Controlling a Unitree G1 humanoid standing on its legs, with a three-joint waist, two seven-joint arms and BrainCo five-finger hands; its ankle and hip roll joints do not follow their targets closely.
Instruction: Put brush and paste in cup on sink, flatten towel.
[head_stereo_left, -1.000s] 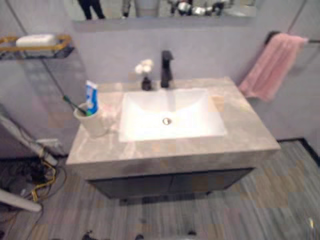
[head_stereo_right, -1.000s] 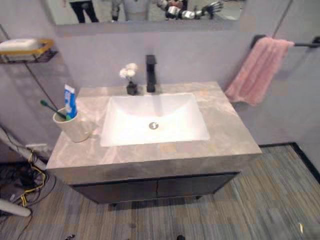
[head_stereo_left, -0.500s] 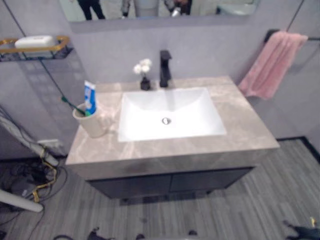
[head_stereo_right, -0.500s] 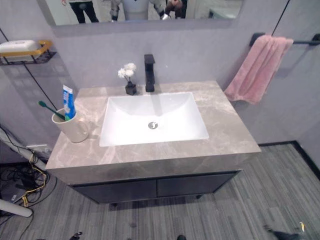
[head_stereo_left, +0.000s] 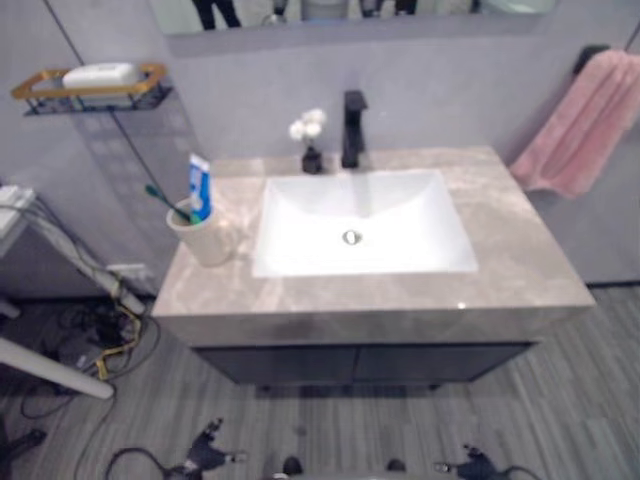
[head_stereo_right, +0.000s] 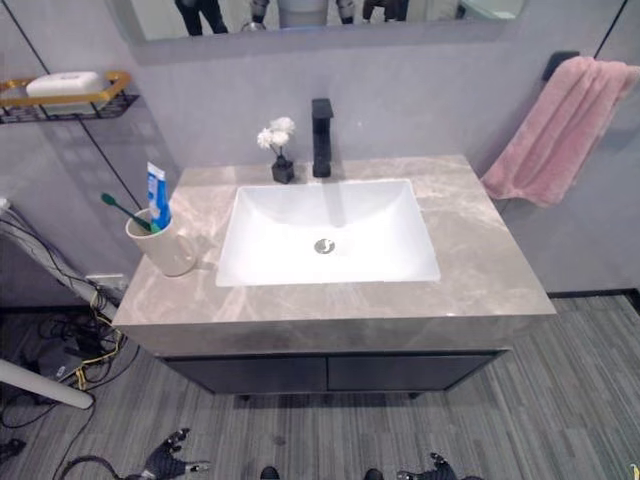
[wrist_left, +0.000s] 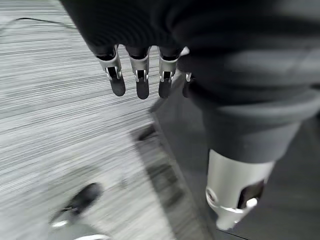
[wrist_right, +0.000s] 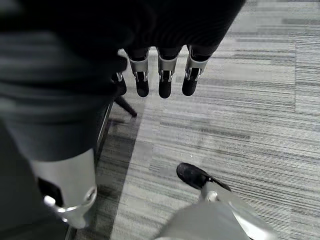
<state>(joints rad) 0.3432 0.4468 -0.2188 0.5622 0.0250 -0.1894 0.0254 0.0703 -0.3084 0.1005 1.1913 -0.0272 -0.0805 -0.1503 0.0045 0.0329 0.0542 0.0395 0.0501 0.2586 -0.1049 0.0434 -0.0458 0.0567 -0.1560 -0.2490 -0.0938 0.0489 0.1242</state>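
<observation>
Since half a second ago the whole scene has slid rightward in the head views, so the camera has turned; the things on the vanity sit as before. Both hands now hang low over the floor: the left hand and the right hand, each with fingers straight, loosely spread and holding nothing; earlier only their tips peeked in at the bottom edge.

The round cream ceramic cup with a side handle stands on the left part of the grey veined stone countertop, just beside the white rectangular basin. Upright in it are the blue-and-white toothpaste tube and the green-handled toothbrush, which leans out to the left.

The fluffy pink towel hangs bunched and creased from a dark bar on the grey wall at right, its lower edge slanting. A matt black angular tap stands behind the basin, a small dark vase of white flowers beside it
</observation>
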